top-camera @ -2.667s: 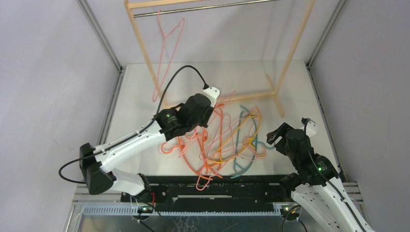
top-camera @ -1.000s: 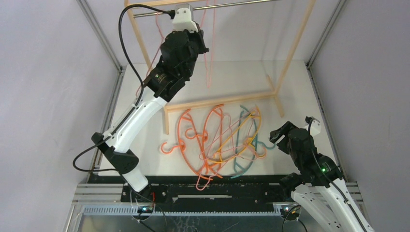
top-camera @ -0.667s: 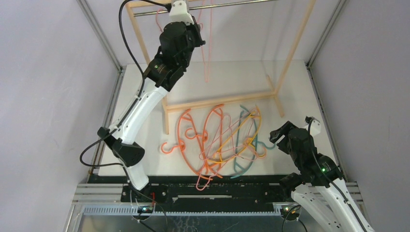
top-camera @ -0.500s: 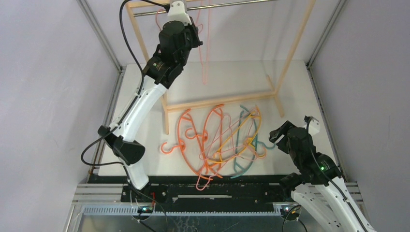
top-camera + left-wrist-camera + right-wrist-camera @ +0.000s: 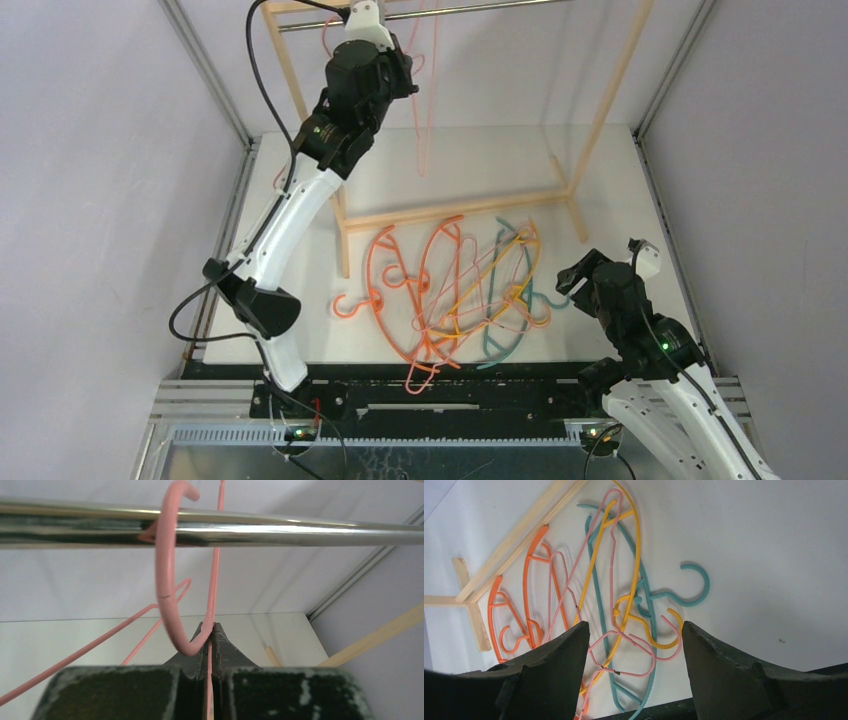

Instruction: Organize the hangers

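Observation:
My left gripper (image 5: 395, 62) is raised to the metal rod (image 5: 470, 10) and shut on the neck of a pale pink hanger (image 5: 424, 110), which dangles below it. In the left wrist view the gripper (image 5: 210, 628) pinches the pink wire, and the hanger's hook (image 5: 165, 565) curls across the rod (image 5: 300, 530). A pile of hangers lies on the table: orange (image 5: 385, 265), yellow-orange (image 5: 505, 262), teal (image 5: 495, 347) and pale pink (image 5: 520, 318). My right gripper (image 5: 572, 280) is open and empty, hovering right of the pile. Its wrist view (image 5: 631, 630) shows the teal hook (image 5: 696, 582) and yellow-orange hanger (image 5: 636, 545).
The wooden rack frame stands at the back, with its base bar (image 5: 460, 207) lying across the table just behind the pile. Another pink hanger hook (image 5: 327, 27) sits on the rod left of my left gripper, mostly hidden by the arm. Grey walls enclose both sides.
My left arm has lifted a pink hanger from the pile up to the rod, then shifted slightly left along it. The right arm has barely moved.

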Controlling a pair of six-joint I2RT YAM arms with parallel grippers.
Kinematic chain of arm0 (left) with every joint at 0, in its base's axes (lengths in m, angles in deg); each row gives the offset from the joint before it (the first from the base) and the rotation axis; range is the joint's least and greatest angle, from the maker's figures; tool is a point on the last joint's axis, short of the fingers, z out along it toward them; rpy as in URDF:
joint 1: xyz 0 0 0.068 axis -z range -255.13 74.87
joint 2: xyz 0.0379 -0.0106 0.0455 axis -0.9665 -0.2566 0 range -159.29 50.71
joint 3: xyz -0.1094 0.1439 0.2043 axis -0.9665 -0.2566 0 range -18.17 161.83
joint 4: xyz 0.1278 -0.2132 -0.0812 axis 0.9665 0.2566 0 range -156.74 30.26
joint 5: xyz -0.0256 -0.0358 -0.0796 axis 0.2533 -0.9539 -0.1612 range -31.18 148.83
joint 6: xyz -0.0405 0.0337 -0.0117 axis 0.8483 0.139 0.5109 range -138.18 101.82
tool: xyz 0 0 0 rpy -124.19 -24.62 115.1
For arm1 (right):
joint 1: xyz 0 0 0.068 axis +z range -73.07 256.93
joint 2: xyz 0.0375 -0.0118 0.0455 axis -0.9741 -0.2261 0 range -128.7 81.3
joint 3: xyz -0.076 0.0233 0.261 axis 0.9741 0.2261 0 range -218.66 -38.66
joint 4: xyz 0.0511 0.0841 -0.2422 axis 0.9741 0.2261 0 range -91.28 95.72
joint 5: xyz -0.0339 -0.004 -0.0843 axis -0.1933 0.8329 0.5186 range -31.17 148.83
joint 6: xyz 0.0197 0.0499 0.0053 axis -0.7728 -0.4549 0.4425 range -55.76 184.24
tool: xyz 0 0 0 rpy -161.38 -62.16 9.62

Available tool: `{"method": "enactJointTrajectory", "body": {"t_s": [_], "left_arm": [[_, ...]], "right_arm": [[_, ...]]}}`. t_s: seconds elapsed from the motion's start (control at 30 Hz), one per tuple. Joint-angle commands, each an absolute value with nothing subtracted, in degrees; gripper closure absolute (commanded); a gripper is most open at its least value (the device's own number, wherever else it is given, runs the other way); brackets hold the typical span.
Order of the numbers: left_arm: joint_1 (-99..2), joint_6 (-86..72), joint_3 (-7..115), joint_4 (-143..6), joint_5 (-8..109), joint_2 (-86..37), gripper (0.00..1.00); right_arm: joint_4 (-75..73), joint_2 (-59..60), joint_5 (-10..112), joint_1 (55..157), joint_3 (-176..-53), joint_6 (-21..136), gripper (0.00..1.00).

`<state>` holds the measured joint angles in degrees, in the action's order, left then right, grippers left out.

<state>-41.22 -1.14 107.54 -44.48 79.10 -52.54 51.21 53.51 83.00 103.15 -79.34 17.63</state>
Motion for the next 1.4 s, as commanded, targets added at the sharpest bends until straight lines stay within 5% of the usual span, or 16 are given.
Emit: {"method": "enactJointTrajectory", "body": {"t_s": [0.0, 0.73, 0.97, 1.37], "left_arm": [[-42.8, 1.6, 108.9, -38.8, 76.4, -54.5, 1.0], [-42.8, 1.6, 90.6, -42.5, 74.8, -45.4, 1.0], [-40.9, -1.3, 90.4, -43.7, 74.7, -39.9, 0.71], [-34.7, -6.6, 84.2, -42.7, 81.1, -27.3, 0.38]], "right_arm": [[49.8, 54.3, 84.6, 102.8, -80.6, 18.2, 0.23], [49.8, 55.4, 85.0, 102.3, -79.6, 18.6, 0.19], [49.8, 55.3, 85.4, 102.2, -79.6, 19.3, 0.15], [49.6, 55.7, 84.6, 102.2, -79.5, 19.6, 0.15]]}}
